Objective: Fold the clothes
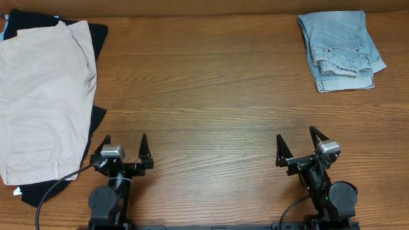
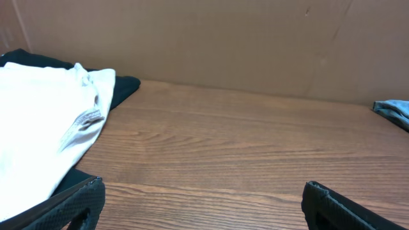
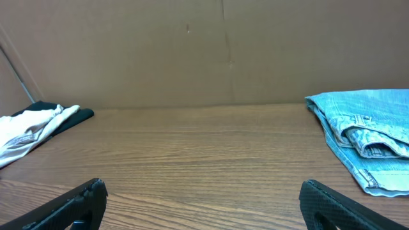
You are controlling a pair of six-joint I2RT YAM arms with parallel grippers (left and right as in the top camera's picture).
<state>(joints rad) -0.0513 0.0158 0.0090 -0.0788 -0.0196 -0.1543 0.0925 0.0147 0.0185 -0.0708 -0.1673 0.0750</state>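
**Two pincers spread wide, three garments on the desk**

So here's the layout. The large beige khaki cotton shorts [image 1: 41,96] lie flat at the far left of the brown wood-grain desk [image 1: 211,83], running off the left edge of the overhead view. They're on top of a black garment [image 1: 97,37] that sticks out along their right side and at the bottom corner. You can see a welt pocket near the lower end of the khaki pair. The light-blue denim shorts [image 1: 339,51] are folded into a neat bundle at the far right corner, well apart from the other two.

The left pincer [image 1: 124,138] sits near the front edge with its jaws apart, just beside the lower right corner of the khaki shorts but not touching them. The right pincer [image 1: 296,134] is also near the front edge, jaws apart, holding nothing, well short of the denim. A plain brown cardboard wall [image 2: 255,45] stands behind the desk.
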